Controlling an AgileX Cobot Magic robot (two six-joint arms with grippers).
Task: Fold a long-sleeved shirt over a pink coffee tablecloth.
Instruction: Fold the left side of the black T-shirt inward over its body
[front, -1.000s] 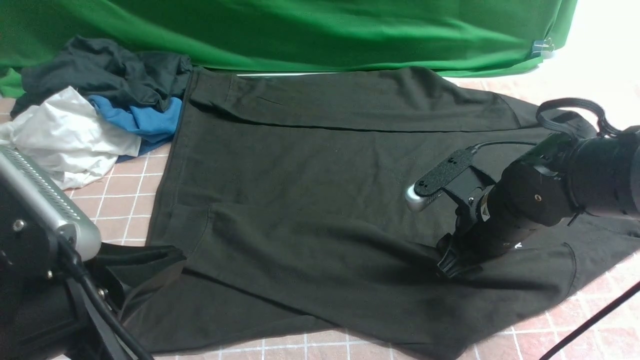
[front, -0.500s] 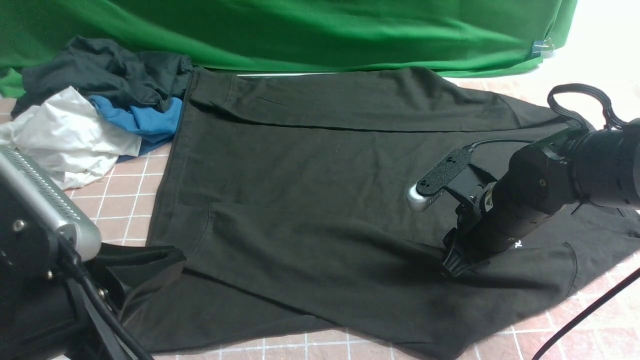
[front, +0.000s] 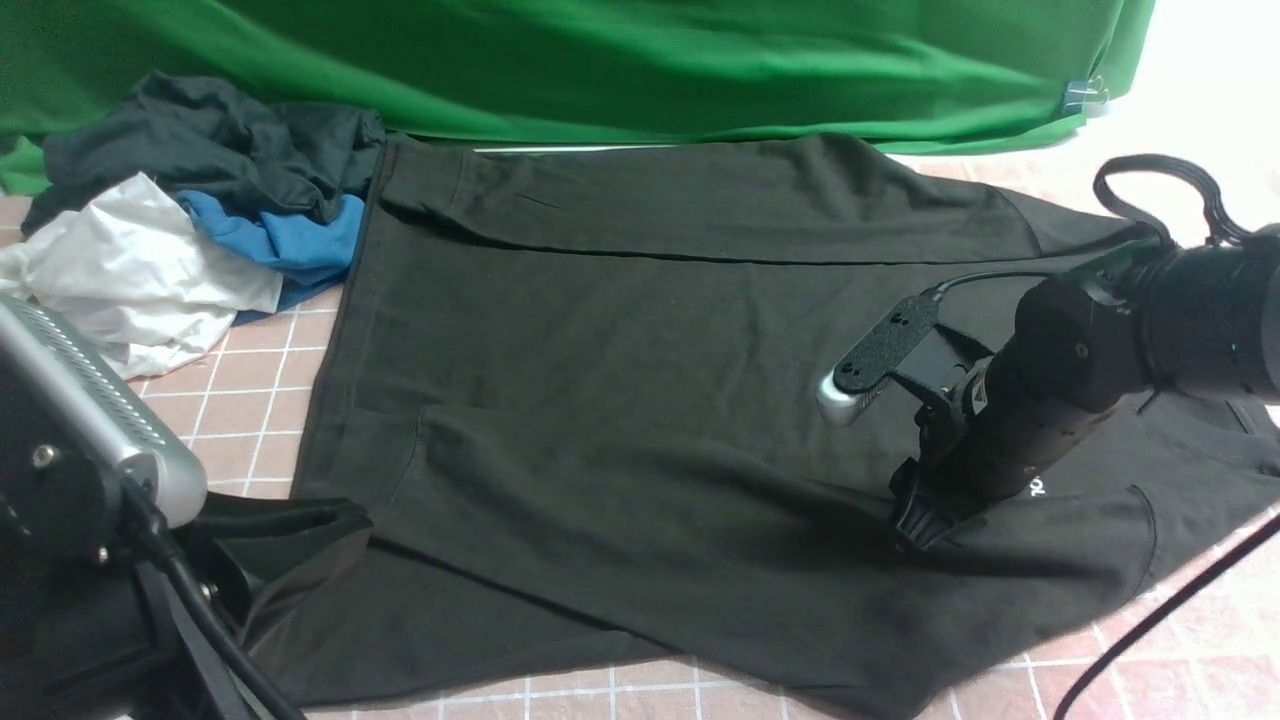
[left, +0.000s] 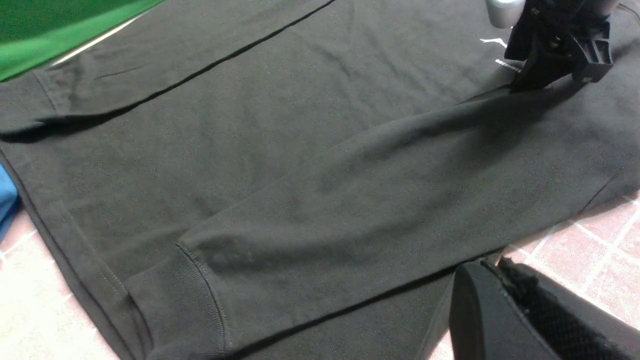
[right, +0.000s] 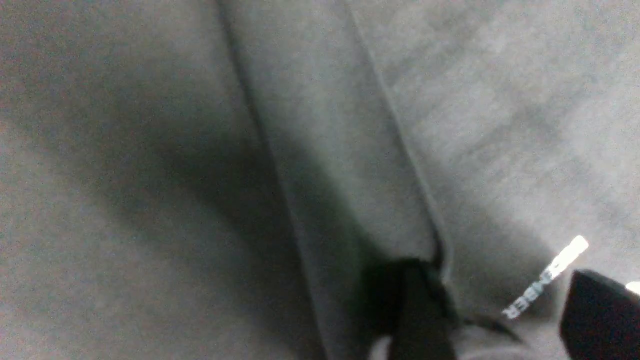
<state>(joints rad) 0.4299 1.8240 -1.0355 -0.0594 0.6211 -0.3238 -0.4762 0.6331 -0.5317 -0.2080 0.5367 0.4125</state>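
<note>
1. Room is tight at the front. The near edge of the long-sleeved shirt (front: 620, 400) leaves only a thin strip of the pink coffee tablecloth (front: 250, 380) showing.
2. The left gripper (left: 497, 312) is raised at the near left, right by the shirt's hem. The gripper is shut.
3. 1 sleeve (left: 375, 200) lies folded across the shirt's body, with its cuff near the hem.
4. The right gripper (front: 918, 525) points down at that sleeve's edge. Its 2 fingers are apart, with the tips on the cloth beside small white letters (right: 530, 300).
5. A black cable (front: 1160, 620) crosses the bare pink squares at the near right.
6. The shirt is big and black, and lies mostly flat over the middle. The other sleeve (front: 700, 200) is folded along the far side.
7. Bare pink squares show on the left, up to a pile of clothes (front: 190, 220) in white, blue and dark cloth. The pile touches the shirt's far left corner.
8. The shirt's far edge reaches the green backdrop (front: 600, 60).
</note>
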